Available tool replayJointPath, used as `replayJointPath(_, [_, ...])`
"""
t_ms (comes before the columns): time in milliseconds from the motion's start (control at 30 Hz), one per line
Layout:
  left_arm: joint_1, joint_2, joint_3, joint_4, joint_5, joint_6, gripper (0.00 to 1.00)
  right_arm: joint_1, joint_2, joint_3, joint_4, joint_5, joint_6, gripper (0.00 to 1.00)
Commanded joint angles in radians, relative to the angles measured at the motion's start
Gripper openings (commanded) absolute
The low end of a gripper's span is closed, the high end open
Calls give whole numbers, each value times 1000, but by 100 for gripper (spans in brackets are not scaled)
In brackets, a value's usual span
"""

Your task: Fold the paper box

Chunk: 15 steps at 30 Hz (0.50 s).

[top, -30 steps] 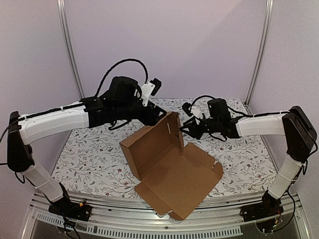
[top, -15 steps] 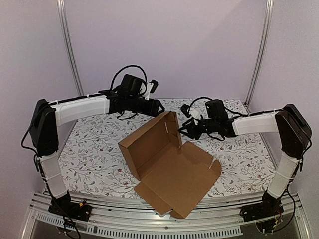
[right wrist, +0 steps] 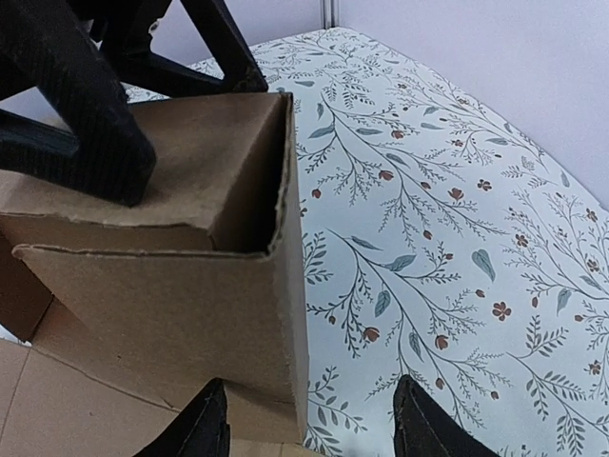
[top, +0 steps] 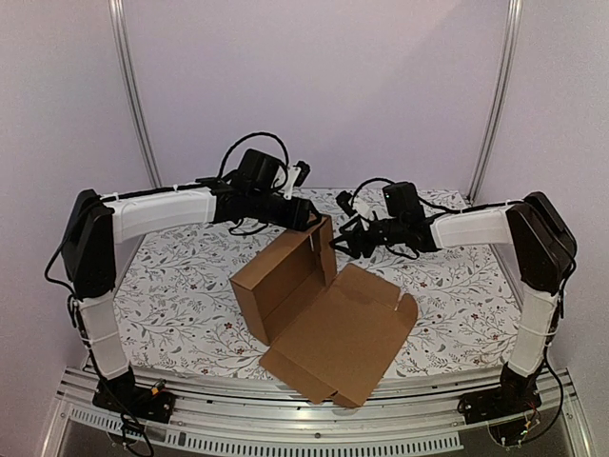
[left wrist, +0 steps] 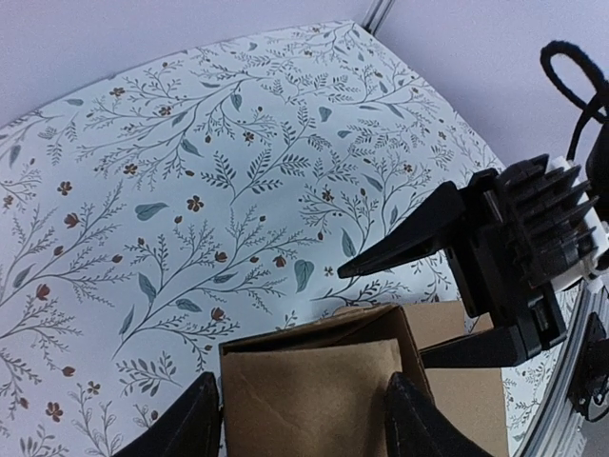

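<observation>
The paper box [top: 328, 319] is plain brown cardboard. Its back and left walls stand up, and its wide lid panel lies flat toward the front. My left gripper [top: 310, 217] grips the box's far right corner. In the left wrist view a folded-in flap [left wrist: 304, 400] sits between the jaws of the left gripper [left wrist: 306, 424]. My right gripper [top: 344, 233] faces the same corner from the right, open. In the right wrist view the box's upright corner edge [right wrist: 297, 286] stands between the jaws of the right gripper [right wrist: 309, 424]. One of the left fingers [right wrist: 86, 124] rests on the flap there.
A floral cloth [top: 181, 286] covers the table. Metal posts [top: 133, 95] rise at the back corners and a rail [top: 238, 428] runs along the front. The lid's front corner [top: 333, 395] reaches over the table's near edge.
The right gripper has opened wider and slid back-left along the box's corner. The left arm's forearm swung toward the back. The box's rear wall now stands more upright.
</observation>
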Motion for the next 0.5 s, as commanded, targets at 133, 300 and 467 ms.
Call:
replayJointPath(133, [-40, 59, 6, -59, -53, 22, 57, -8, 88, 64, -16, -131, -25, 60])
replayJointPath(300, [-40, 57, 1, -26, -9, 13, 57, -9, 116, 114, -21, -195, -50, 60])
replayJointPath(467, [-34, 52, -15, 57, 103, -20, 57, -9, 173, 197, -16, -234, -11, 58])
